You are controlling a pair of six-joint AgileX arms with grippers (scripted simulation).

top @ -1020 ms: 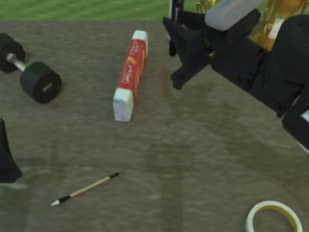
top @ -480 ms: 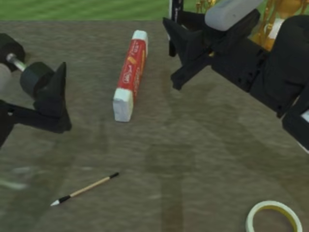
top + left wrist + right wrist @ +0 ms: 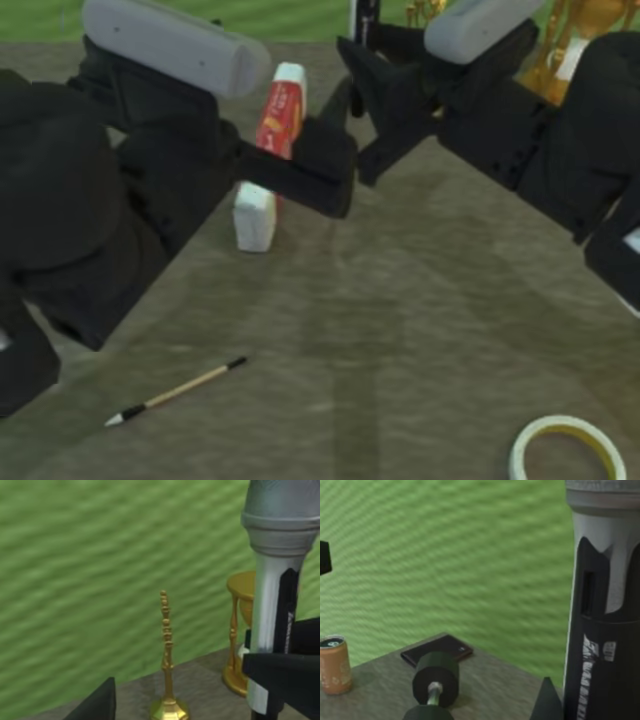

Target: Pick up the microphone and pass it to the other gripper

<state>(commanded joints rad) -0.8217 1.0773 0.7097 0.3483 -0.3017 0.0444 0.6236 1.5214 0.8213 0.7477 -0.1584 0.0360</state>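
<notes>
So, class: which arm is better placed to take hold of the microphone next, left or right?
Left. The right gripper holds the microphone upright at the table's far edge; the left gripper hovers just beside it, facing the handle, so it probably only needs to close in.

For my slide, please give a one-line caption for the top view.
Left hand reaches toward the right hand, which holds the microphone upright at the table's far edge, beside a red-and-white box.

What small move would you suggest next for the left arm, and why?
Probably ease the left end effector toward the microphone until its handle sits between the open fingers: the right end effector holds it upright, off to one side.
</notes>
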